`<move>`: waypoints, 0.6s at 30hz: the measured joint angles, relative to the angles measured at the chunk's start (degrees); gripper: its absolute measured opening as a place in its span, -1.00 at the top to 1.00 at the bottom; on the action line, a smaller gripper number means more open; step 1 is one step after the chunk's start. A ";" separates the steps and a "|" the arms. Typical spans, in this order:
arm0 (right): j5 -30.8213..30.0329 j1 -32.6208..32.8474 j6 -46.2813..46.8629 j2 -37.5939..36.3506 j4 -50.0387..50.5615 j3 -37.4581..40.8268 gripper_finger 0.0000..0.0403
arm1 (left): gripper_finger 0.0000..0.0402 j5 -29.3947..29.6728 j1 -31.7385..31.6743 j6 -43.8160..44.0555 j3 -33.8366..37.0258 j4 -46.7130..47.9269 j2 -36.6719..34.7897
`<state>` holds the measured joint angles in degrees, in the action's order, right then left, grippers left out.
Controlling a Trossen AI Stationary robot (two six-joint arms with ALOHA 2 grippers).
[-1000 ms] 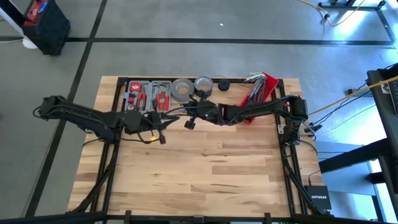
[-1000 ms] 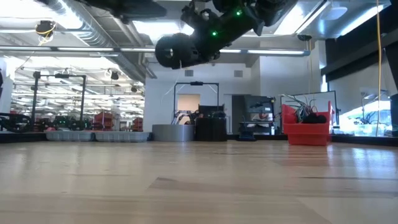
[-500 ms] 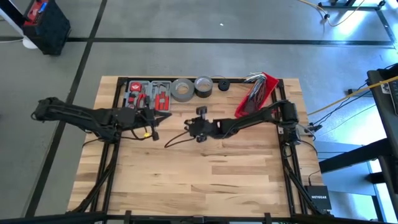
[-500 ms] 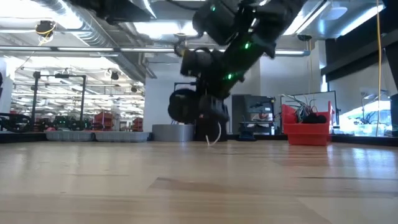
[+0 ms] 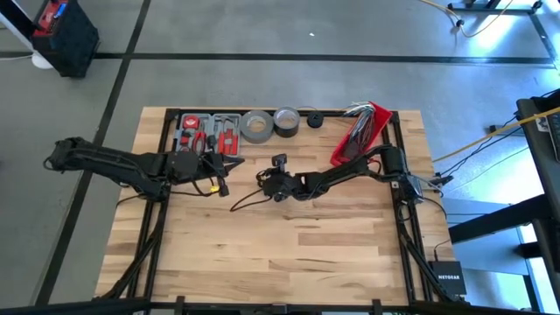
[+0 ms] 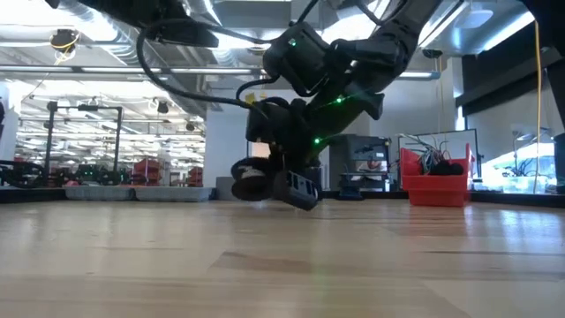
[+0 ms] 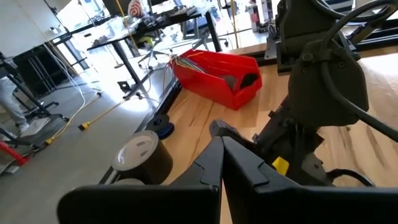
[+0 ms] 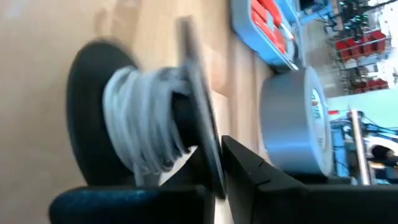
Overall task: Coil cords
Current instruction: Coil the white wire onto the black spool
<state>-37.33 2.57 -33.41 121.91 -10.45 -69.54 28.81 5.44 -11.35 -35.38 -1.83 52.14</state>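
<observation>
Right gripper (image 5: 265, 180) low over the table's middle, at a spool wound with white cord (image 8: 146, 127)

The right gripper's fingers (image 8: 261, 180) sit nearly together against the black flange of the spool; whether they grip it I cannot tell. The arm's own thin dark cable loops left and nearer from the gripper above the wood. The left gripper (image 5: 224, 178), clenched and empty, waits just to the left. Tape rolls (image 5: 256, 125) and a red bin (image 5: 360, 131) line the far edge.

An industrial workshop: exposed ceiling ducts (image 6: 106, 22), equipment racks (image 6: 84, 146) (red parts on shelves), concrete floor (image 5: 262, 35).
</observation>
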 joint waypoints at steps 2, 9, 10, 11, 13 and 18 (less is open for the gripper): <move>2.31 0.01 0.67 0.00 -0.08 0.00 0.83 | 1.00 -0.01 0.01 0.00 0.00 -0.06 0.00; 6.05 0.00 2.19 0.00 -0.07 0.00 0.80 | 1.00 -0.03 0.01 0.00 0.02 -0.07 0.00; 6.06 0.00 2.21 0.00 -0.07 0.00 0.80 | 1.00 -0.03 0.01 0.02 0.08 -0.06 0.00; 6.06 0.00 2.23 0.00 -0.07 0.00 0.80 | 1.00 -0.04 0.01 0.02 0.26 0.12 0.00; 6.06 0.00 2.25 0.00 -0.07 0.00 0.80 | 1.00 -0.05 0.01 -0.01 0.35 2.55 0.02; 6.09 -0.02 2.25 0.00 -0.09 0.00 0.79 | 0.95 -0.05 0.01 -2.47 0.42 6.33 1.91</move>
<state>-31.24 2.55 -31.16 121.91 -10.55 -69.54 28.75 5.45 -13.83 -34.96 4.50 54.05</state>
